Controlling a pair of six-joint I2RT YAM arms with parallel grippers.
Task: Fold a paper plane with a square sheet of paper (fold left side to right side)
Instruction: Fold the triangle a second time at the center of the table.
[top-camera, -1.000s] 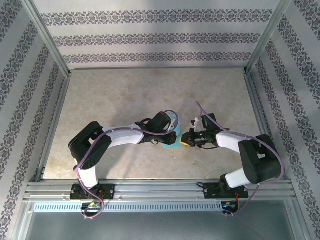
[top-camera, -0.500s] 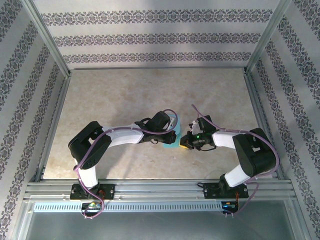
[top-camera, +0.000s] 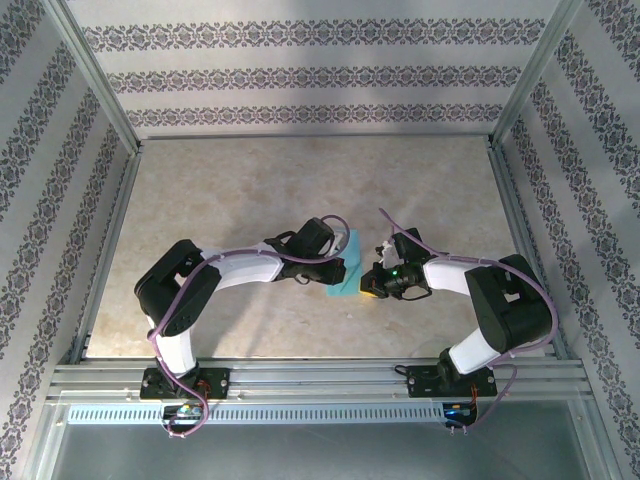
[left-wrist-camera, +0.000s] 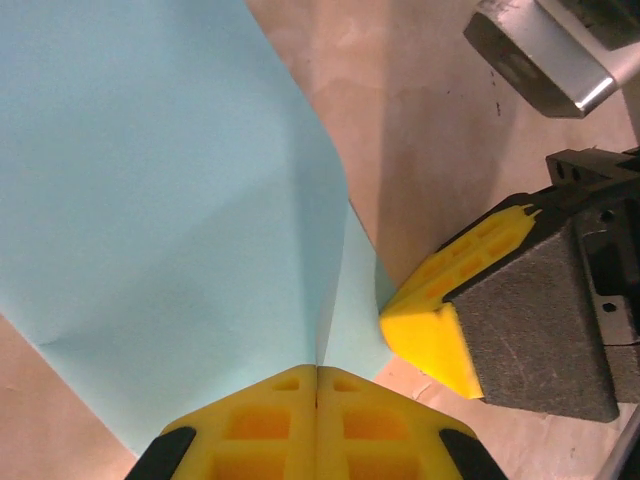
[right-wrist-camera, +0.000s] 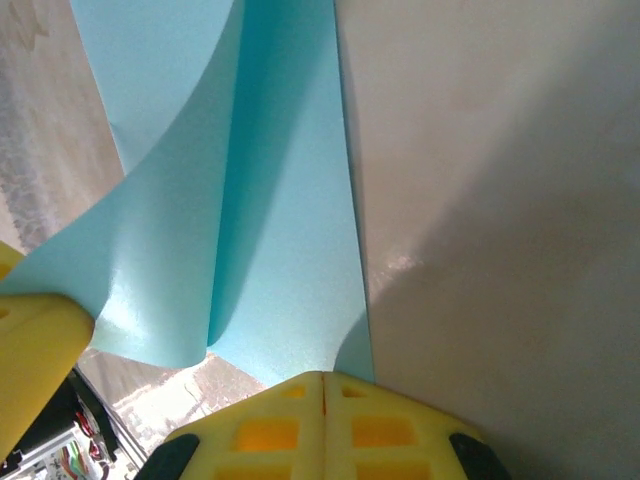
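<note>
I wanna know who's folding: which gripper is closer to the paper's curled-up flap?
Left. The left gripper pinches the blue paper by its flap; the right gripper rests at the flat part's edge, beside it.

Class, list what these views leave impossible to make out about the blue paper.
- Top external view: the square sheet of paper is partly hidden under the left arm; creases too small to read.
- Left wrist view: the sheet is cut off by the top and left edges; the left gripper hides its near part.
- Right wrist view: the right gripper hides the sheet's near edge; the top edge crops it.
</note>
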